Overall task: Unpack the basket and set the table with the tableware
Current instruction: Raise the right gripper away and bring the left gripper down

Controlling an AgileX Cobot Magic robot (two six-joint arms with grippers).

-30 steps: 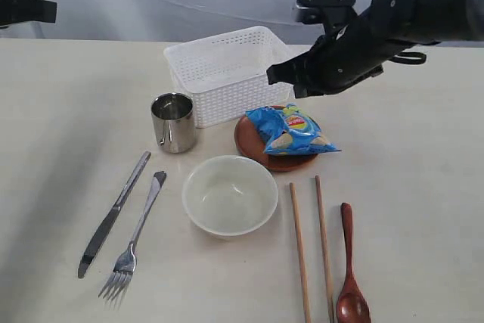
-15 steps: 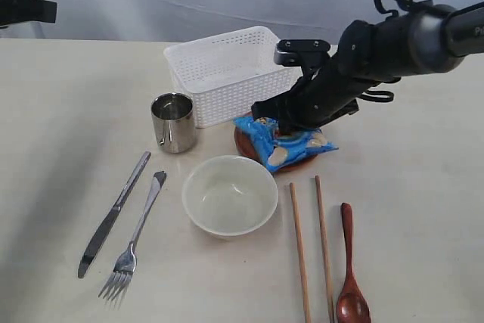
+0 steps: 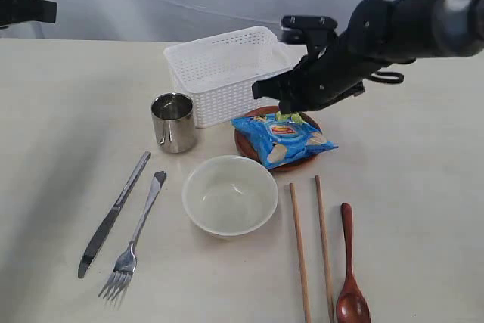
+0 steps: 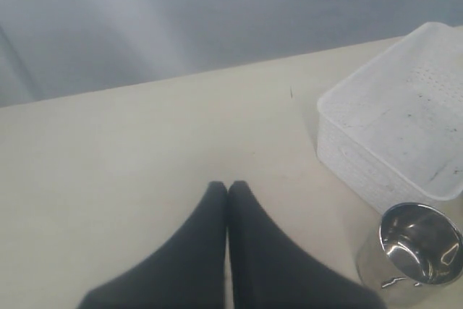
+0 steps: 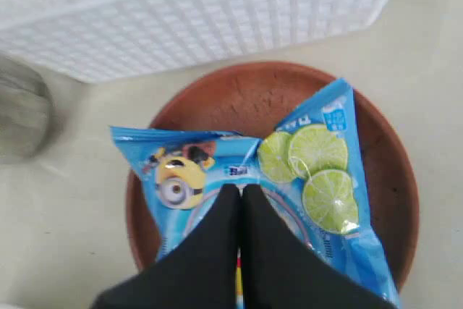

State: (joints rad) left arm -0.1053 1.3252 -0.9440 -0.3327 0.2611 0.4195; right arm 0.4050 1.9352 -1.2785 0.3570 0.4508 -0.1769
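Your right pincer (image 5: 241, 189) is pressed together, its tips right over the blue chips bag (image 3: 283, 138). You cannot tell from either view whether they touch the wrapper or have caught a fold of it. The bag lies across the reddish-brown plate (image 3: 244, 144), overhanging its right edge. The plate sits on the counter (image 3: 423, 209) just in front of the white basket (image 3: 227, 105), close to its near right corner.

Your left pincer (image 4: 228, 187) is also pressed together, with nothing between its fingers. It hangs over bare counter at the far left, well apart from everything laid out.

The basket stands at the far middle of the counter. The steel cup (image 3: 174, 122) stands upright just beside the basket's near left corner. The cream bowl (image 3: 227, 198) sits upright nearer to you, between cup and plate. To the bowl's left, the knife (image 3: 113, 215) and fork (image 3: 140, 226) lie side by side, the knife outermost, both angled with their handles pointing away. To the bowl's right, the two chopsticks (image 3: 300, 251) lie roughly parallel. The dark wooden spoon (image 3: 349, 262) lies just right of them, its bowl end nearest you.
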